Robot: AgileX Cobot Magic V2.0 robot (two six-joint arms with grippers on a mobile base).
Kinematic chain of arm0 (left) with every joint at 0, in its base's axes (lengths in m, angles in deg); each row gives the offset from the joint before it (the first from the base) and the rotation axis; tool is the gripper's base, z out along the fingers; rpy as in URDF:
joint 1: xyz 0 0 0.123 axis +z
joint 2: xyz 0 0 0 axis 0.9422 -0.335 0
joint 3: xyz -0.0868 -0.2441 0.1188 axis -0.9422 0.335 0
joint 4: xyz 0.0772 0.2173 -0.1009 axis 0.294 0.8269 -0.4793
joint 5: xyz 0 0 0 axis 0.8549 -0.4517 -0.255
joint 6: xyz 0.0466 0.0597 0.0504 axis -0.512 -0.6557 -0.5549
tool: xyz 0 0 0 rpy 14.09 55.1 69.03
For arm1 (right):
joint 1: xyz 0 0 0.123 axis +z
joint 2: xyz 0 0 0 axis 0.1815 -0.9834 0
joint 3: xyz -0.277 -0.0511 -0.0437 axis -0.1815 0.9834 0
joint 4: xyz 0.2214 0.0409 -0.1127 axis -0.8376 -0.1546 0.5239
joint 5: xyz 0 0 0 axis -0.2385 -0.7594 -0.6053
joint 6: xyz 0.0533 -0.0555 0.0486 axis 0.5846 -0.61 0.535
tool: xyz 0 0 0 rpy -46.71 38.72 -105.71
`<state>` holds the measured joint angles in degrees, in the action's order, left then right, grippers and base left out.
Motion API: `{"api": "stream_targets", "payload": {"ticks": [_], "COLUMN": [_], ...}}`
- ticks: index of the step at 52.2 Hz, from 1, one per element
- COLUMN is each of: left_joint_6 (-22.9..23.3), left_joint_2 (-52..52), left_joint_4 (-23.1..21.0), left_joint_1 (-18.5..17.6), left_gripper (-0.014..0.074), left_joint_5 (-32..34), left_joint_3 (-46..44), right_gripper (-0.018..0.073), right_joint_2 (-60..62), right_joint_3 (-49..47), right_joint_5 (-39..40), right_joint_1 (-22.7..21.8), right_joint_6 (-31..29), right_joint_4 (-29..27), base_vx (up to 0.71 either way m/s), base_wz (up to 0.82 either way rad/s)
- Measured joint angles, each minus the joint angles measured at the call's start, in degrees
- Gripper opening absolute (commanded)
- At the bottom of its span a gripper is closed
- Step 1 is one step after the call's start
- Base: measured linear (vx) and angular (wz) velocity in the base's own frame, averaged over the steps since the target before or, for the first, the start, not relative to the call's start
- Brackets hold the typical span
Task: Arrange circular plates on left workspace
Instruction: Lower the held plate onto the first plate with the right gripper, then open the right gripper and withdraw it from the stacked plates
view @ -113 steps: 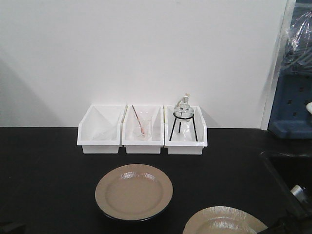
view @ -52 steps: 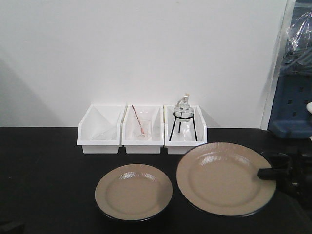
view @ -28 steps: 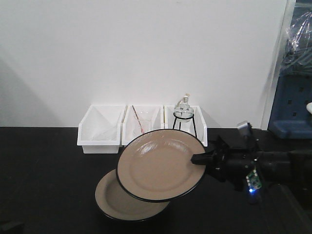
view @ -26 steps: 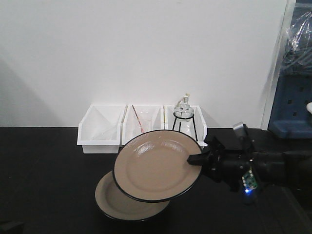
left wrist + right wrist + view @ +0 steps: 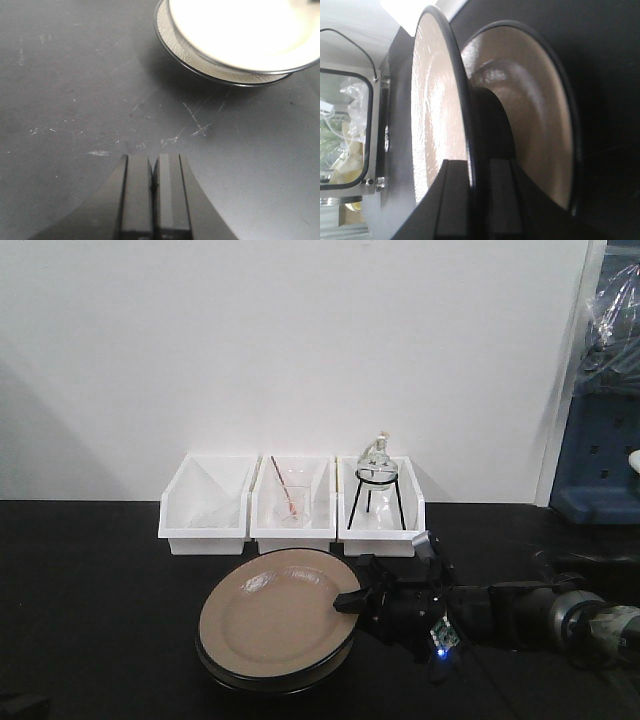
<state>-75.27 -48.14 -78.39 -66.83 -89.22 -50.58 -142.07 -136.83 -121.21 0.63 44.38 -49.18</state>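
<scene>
Two round tan plates with black undersides are on the black benchtop (image 5: 90,580), one over the other. The upper plate (image 5: 272,612) lies slightly tilted over the lower plate (image 5: 262,683), of which only the dark front rim shows. My right gripper (image 5: 345,604) is shut on the upper plate's right rim. In the right wrist view the held plate (image 5: 437,100) stands edge-on between the fingers (image 5: 454,200), with the lower plate (image 5: 535,110) behind it. My left gripper (image 5: 152,172) is shut on nothing, low over bare benchtop in front of both plates (image 5: 240,30).
Three white bins stand at the back wall: one bare (image 5: 208,505), one with a glass beaker and rod (image 5: 292,505), one with a flask on a black tripod (image 5: 380,502). A sunken sink (image 5: 595,562) and blue equipment (image 5: 605,440) are at the right.
The right gripper has carried the second plate from the right, leftward. It was raised and tilted half a second ago and now lies low over the first plate.
</scene>
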Motion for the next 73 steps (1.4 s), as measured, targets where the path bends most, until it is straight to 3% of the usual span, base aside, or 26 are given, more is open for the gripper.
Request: {"api": "stream_targets", "payload": {"ticks": [7, 20, 28, 35, 44, 53, 61, 69, 73], "left_joint_6": [0.00, 0.00, 0.00, 0.00, 0.00, -0.12, -0.70, -0.87, -0.87], "left_joint_2": [0.00, 0.00, 0.00, 0.00, 0.00, 0.00, 0.00, 0.00, 0.00], "left_joint_4": [0.00, 0.00, 0.00, 0.00, 0.00, 0.00, 0.00, 0.05, 0.18], "left_joint_1": [0.00, 0.00, 0.00, 0.00, 0.00, 0.00, 0.00, 0.00, 0.00], "left_gripper": [0.0000, 0.0000, 0.0000, 0.0000, 0.0000, 0.0000, 0.0000, 0.0000, 0.0000], "left_joint_5": [0.00, -0.12, -0.49, -0.61, -0.61, -0.61, -0.61, -0.68, -1.24], "left_joint_3": [0.00, 0.00, 0.00, 0.00, 0.00, 0.00, 0.00, 0.00, 0.00], "right_gripper": [0.0122, 0.0429, 0.0497, 0.0488, 0.0459, 0.0423, 0.0288, -0.0011, -0.0012], "right_joint_2": [-0.90, -0.90, -0.90, -0.56, 2.61, 6.81, 12.41, 20.16, 25.34], "right_joint_3": [-0.07, -0.45, -0.45, -0.61, -0.61, -0.61, -0.61, -0.61, -0.24], "right_joint_5": [0.59, -0.43, -0.55, 0.76, 6.08, 9.72, 9.46, 6.49, 4.01], "right_joint_1": [0.00, 0.00, 0.00, -0.05, -0.26, -0.49, -1.81, -4.23, -5.28], "right_joint_6": [-1.12, -7.47, -14.42, -20.41, -26.89, -26.95, -19.32, -5.67, 1.14], "right_joint_4": [-0.42, -1.82, 0.32, 4.63, 14.43, 25.55, 37.56, 49.91, 56.79], "base_vx": [0.00, 0.00, 0.00, 0.00, 0.00, 0.00, 0.00, 0.00, 0.00], "base_wz": [0.00, 0.00, 0.00, 0.00, 0.00, 0.00, 0.00, 0.00, 0.00]}}
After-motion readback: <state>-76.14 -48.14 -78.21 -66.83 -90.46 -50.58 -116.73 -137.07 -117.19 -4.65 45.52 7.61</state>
